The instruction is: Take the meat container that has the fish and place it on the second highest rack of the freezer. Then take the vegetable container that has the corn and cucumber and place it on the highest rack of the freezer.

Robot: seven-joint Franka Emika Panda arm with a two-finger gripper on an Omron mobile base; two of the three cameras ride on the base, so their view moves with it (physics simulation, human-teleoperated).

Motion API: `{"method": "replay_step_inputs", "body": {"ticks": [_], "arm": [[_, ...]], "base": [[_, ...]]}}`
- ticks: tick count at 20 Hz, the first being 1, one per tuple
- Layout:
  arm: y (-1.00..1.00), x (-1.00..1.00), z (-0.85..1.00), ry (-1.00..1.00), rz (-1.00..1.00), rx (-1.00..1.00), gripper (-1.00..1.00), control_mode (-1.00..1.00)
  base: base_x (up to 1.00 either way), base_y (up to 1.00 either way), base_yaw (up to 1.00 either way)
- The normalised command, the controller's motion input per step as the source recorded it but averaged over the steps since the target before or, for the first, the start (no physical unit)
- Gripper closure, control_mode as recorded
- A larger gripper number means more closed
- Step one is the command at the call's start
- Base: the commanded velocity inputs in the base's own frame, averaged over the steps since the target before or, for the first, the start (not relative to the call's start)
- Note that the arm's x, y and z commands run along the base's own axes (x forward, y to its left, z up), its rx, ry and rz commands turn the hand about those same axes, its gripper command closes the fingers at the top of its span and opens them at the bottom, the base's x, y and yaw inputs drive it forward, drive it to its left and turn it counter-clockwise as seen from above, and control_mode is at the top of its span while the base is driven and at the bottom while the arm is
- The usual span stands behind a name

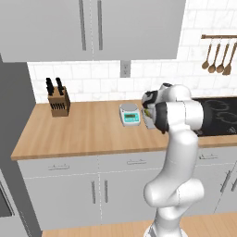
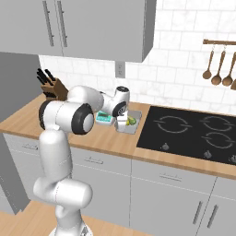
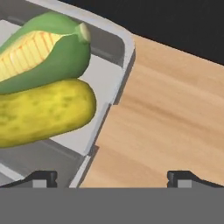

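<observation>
Running across both base views is the wooden counter (image 1: 88,129), with grey cabinets (image 2: 101,27) hung above it and a white tiled wall behind. To its right end lies the black cooktop (image 2: 193,131), set flush in the wood, and wooden spoons (image 2: 221,69) hang from a rail on the wall above that. The white arm (image 1: 178,152) rises in front of the counter and bends forward, so its hand reaches down over the counter just left of the cooktop.

Near the left end of the counter a knife block (image 1: 59,102) stands against the wall. A small kitchen scale (image 1: 130,114) with a teal face sits mid-counter, just beside the vegetable container (image 2: 129,123), which rests flat on the wood between the scale and the cooktop's edge. In the hand view the light-grey vegetable container's rim and corner show at the left, with bare wood to its right.

Inside the tray lie the corn (image 3: 30,48), yellow kernels wrapped in green husk, and the cucumber (image 3: 43,111), a yellow-green mottled cylinder, touching side by side.

The gripper (image 3: 112,177) hangs low over the tray's corner with its jaws spread wide and nothing between them; one dark fingertip stands above the tray's edge, the other above the wood.
</observation>
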Motion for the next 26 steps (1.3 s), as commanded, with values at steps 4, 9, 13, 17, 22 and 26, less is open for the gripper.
{"method": "replay_step_inputs", "body": {"ticks": [4,9,13,17,22,26], "arm": [[-0.08,0.32,-0.21,0.02,-0.05,0.0,-1.0,-1.0],[-0.06,0.3,-0.2,0.02,-0.04,0.0,-1.0,-1.0],[0.0,0.25,-0.24,0.02,-0.03,0.0,-1.0,-1.0],[0.01,0.01,-0.36,0.0,-0.05,0.0,1.0,-1.0],[0.0,0.0,-0.48,0.0,-0.01,0.02,1.0,-1.0],[-0.04,-0.07,-0.23,0.0,0.0,0.05,1.0,-1.0]], "base": [[0.0,0.0,0.0],[0.0,0.0,0.0],[0.0,0.0,0.0],[0.0,0.0,0.0],[0.0,0.0,0.0],[0.0,0.0,0.0]]}}
